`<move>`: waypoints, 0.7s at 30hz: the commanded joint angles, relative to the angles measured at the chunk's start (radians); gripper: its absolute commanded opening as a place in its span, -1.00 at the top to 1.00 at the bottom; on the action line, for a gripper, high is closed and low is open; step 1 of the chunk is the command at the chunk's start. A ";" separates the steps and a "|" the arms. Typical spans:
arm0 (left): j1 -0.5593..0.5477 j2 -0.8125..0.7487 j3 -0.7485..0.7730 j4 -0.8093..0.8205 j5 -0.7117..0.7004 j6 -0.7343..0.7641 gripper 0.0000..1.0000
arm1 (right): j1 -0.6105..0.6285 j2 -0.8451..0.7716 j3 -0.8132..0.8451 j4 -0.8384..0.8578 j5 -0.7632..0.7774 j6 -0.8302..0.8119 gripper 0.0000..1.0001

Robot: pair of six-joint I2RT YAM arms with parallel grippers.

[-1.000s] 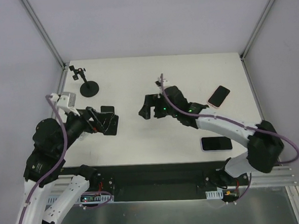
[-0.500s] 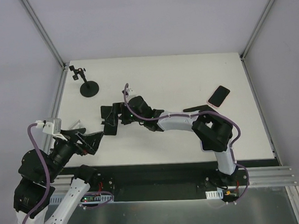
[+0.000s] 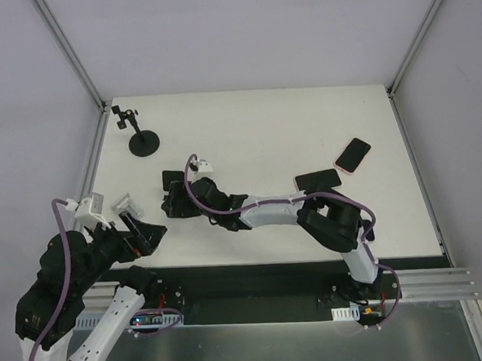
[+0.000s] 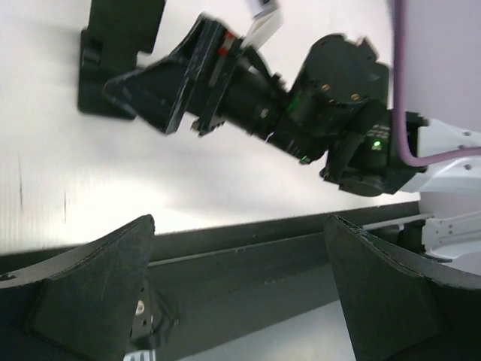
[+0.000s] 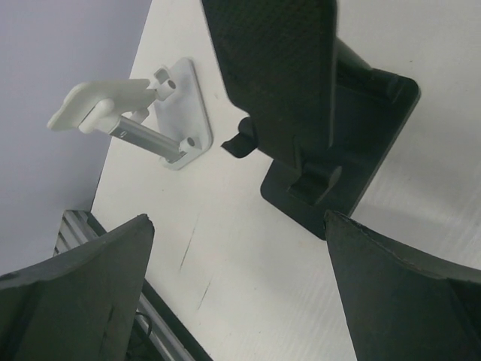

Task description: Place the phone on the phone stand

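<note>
Black stand (image 5: 361,139) is sitting just ahead of your right gripper (image 5: 239,224), fingers spread and empty (left gripper (image 4: 239,222) likewise spread); be closing squarely on its base without tipping.

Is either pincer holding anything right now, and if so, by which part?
Nothing is held. The left pincer is open and empty. The right pincer is open too, facing the black phone stand but not closed on it.
</note>
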 commanded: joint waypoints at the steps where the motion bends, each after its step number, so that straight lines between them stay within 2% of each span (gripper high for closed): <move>1: 0.003 0.098 0.036 -0.193 -0.026 -0.069 -0.83 | -0.029 0.026 -0.029 0.119 0.020 0.018 -0.98; 4: 0.003 0.070 0.025 -0.201 -0.021 -0.111 -0.79 | -0.050 0.058 -0.030 0.228 -0.045 0.020 -0.73; 5: 0.003 0.044 0.020 -0.201 -0.027 -0.125 -0.79 | -0.055 0.069 -0.030 0.242 -0.054 0.021 -0.58; 8: 0.005 0.009 0.008 -0.196 -0.037 -0.176 -0.78 | -0.070 0.103 -0.007 0.267 -0.098 0.020 -0.40; 13: 0.003 0.000 -0.012 -0.167 -0.044 -0.202 -0.78 | -0.090 0.130 -0.025 0.326 -0.169 0.000 -0.37; 17: 0.003 0.021 -0.026 -0.120 -0.029 -0.204 -0.77 | -0.112 0.133 -0.070 0.421 -0.262 -0.026 0.05; 19: 0.005 0.029 -0.030 -0.110 -0.032 -0.205 -0.77 | -0.121 0.138 -0.084 0.461 -0.315 -0.038 0.17; 21: 0.003 0.041 -0.032 -0.090 -0.035 -0.207 -0.77 | -0.127 0.146 -0.090 0.489 -0.341 -0.041 0.43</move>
